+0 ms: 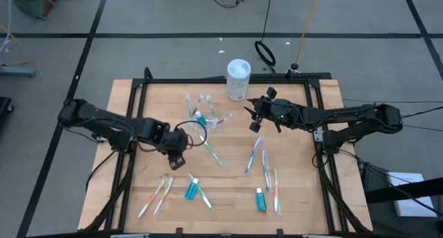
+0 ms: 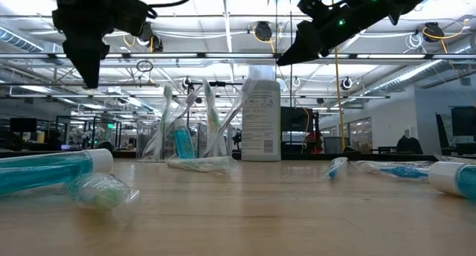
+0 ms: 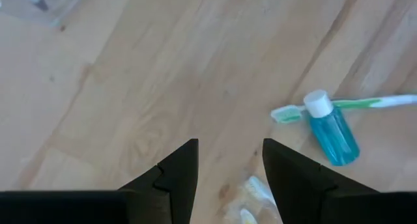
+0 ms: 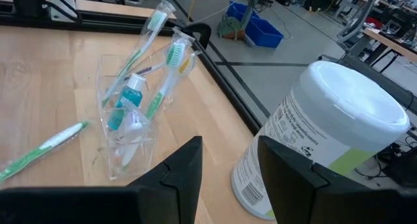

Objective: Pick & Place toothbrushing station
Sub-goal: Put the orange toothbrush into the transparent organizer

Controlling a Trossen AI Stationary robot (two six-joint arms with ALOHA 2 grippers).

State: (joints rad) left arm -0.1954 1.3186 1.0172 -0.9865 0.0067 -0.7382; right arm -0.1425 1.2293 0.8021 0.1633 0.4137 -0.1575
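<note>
**Hovering over scattered brushes, both grippers empty**

Hanging above the bare wood left of centre, the left gripper [image 1: 177,157] has its fingers parted by a modest gap and holds nothing. Just ahead of it, its own camera shows a small teal toothpaste tube [image 3: 331,127] with a white cap, lying across a green-and-white toothbrush [image 3: 365,104]. A pale brush head [image 3: 255,191] peeks out beside one finger.

The right gripper [image 1: 257,113] hangs higher up, near the white wipes canister [image 1: 238,79] at the far edge of the table [image 1: 124,106]. Its fingers are likewise apart and empty. Its camera looks down on the clear cup [image 4: 127,129], which already holds several brushes and a teal tube and stands just beside the canister.

More brushes lie loose toward the near edge: an orange pair [image 1: 158,196] at the left, a blue pair [image 1: 259,157] right of centre, and a second teal tube [image 1: 260,200] next to an orange brush [image 1: 276,191].

The step in hand looks like the left arm choosing its next pick. The tube is probably the easier grasp, being thicker than the brush beneath it. Coming straight down with the fingers either side of the tube's body, not its cap, should keep it from squirting sideways. Closing too low risks pinching the brush as well. The cup is light and already crowded, so any drop into it wants to be gentle.
</note>
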